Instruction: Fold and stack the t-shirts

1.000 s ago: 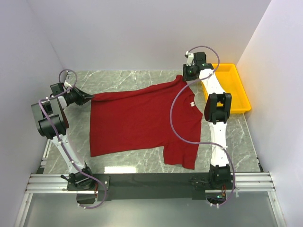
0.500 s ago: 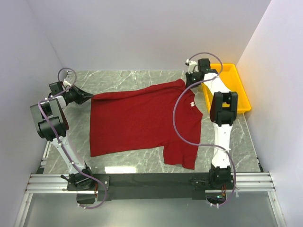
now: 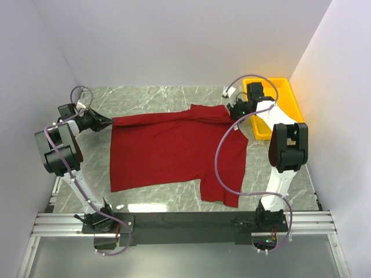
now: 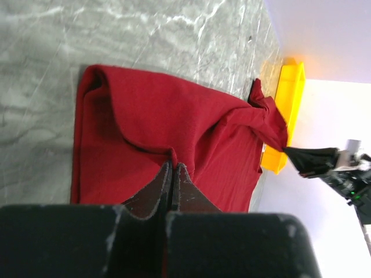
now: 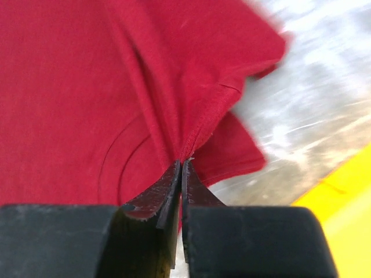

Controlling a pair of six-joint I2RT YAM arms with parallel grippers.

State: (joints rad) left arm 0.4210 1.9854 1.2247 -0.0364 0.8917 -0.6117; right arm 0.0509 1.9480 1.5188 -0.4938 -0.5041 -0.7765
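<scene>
1. Two tools hold one garment. The left tool (image 3: 108, 123) has its jaws pressed together on the far-left edge of the plain dark red short-sleeved cloth t-shirt (image 3: 174, 150). In the left wrist view, a ridge of red cloth runs up into the closed fingertips (image 4: 159, 186).
2. The right tool (image 3: 233, 110) has its jaws closed to a thin slit, pinching the far-right part of the t-shirt. In the right wrist view, a stitched hem and gathered folds meet at the tips of the tool (image 5: 181, 164).
3. The t-shirt lies spread on the grey marble-patterned desk (image 3: 151, 95) between the two arms. Its far edge is drawn out from one tool to the other and is bunched at the right-hand pinch. One sleeve lies flat at the near right.
4. The yellow rectangular plastic tray (image 3: 293, 98) sits at the desk's far-right corner, just beside the right tool.
</scene>
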